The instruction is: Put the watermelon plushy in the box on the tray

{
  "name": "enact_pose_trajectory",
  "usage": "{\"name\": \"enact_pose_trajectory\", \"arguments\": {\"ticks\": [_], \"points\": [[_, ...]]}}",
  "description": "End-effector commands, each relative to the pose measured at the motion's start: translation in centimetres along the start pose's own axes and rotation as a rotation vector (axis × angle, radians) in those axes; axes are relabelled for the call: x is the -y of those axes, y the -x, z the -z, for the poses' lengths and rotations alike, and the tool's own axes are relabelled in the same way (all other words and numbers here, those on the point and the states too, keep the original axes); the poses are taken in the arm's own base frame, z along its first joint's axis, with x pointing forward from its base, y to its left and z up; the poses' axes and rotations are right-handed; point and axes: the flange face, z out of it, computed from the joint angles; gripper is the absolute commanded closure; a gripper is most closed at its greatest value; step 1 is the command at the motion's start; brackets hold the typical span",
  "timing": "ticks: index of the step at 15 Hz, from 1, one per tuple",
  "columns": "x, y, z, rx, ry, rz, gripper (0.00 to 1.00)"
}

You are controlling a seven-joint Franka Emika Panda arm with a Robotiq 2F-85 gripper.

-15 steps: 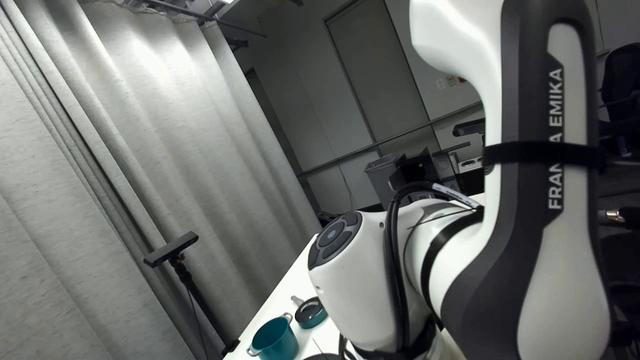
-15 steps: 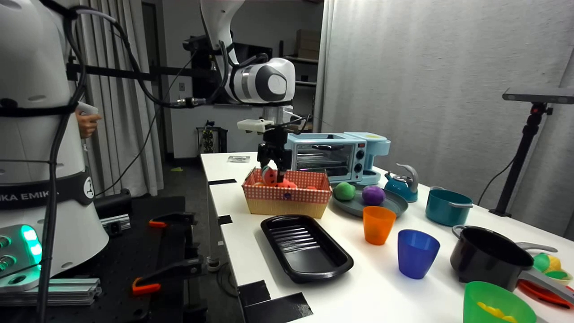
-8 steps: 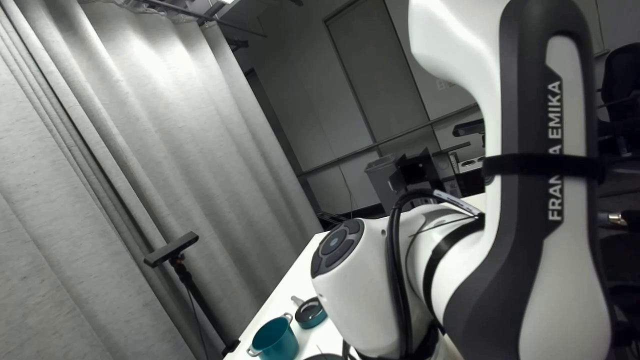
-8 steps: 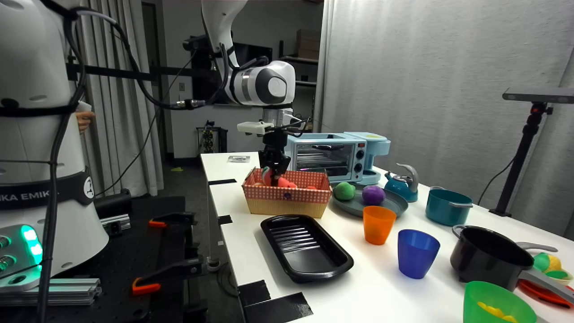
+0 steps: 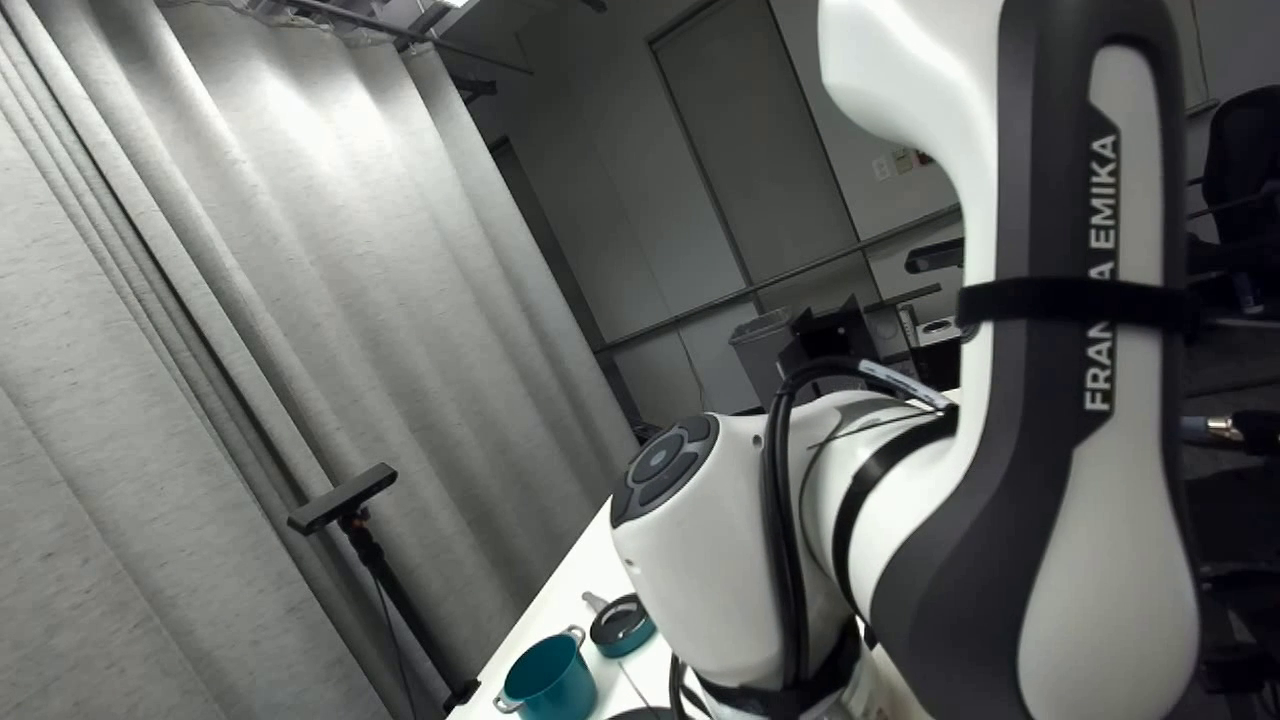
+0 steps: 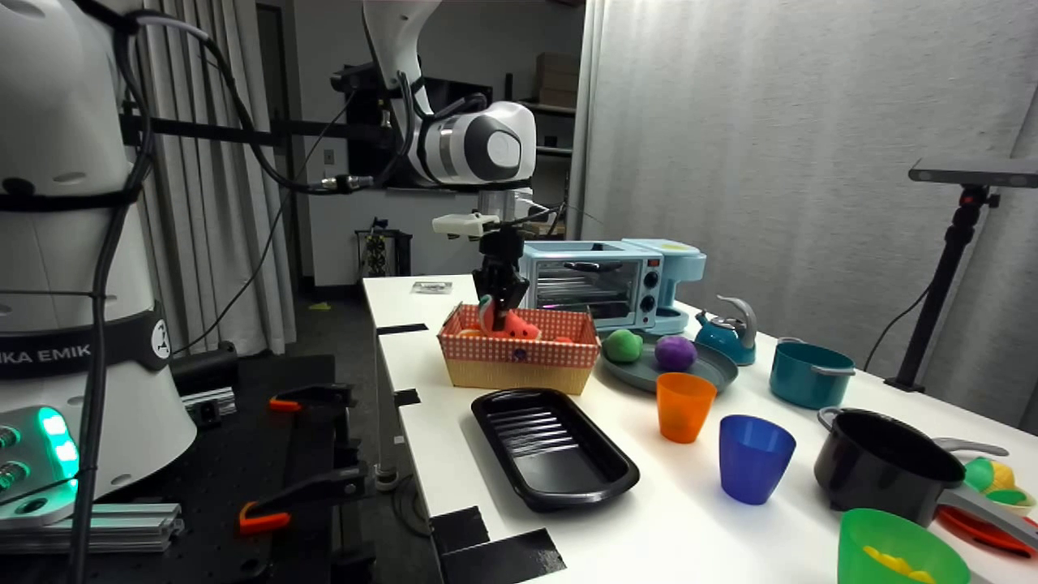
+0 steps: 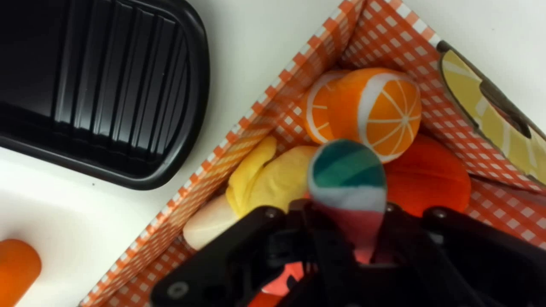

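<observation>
The watermelon plushy (image 7: pixel 347 170), with green rind, white band and pink flesh, stands out between the fingers of my gripper (image 7: pixel 343 217), which is shut on it. A pink patch with a dark seed (image 7: pixel 290 277) shows below the fingers; I cannot tell whether it is the same slice. In an exterior view the gripper (image 6: pixel 496 312) reaches down into the red-checked box (image 6: pixel 519 375), and part of the plushy's pink side (image 6: pixel 523 326) shows over the rim. On the table just in front of the box lies the black ribbed tray (image 6: pixel 559 454), whose end (image 7: pixel 200 85) the wrist view also shows.
Inside the box are an orange plush (image 7: pixel 390 115), a yellow one (image 7: pixel 279 181) and a red one (image 7: pixel 426 179). A grey plate (image 6: pixel 714 369) and a blue toaster oven (image 6: pixel 596 284) stand close by. An orange cup (image 6: pixel 685 405) and a blue cup (image 6: pixel 754 458) stand to the right of the tray in the exterior view.
My gripper dipped lower into the box and then rose a little. Its jaws went from open to shut on the watermelon plushy.
</observation>
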Motion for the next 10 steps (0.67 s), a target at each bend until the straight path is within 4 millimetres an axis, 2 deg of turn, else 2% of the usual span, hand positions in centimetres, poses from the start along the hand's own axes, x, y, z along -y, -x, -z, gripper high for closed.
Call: {"name": "enact_pose_trajectory", "arguments": {"ticks": [1, 5, 10], "points": [[-0.6, -0.1, 2.7, -0.051, 0.033, -0.015, 0.97], [-2.0, -0.1, 6.0, -0.115, 0.047, -0.057, 0.97], [-5.2, 0.8, 9.5, -0.187, 0.086, -0.138, 0.97]]}}
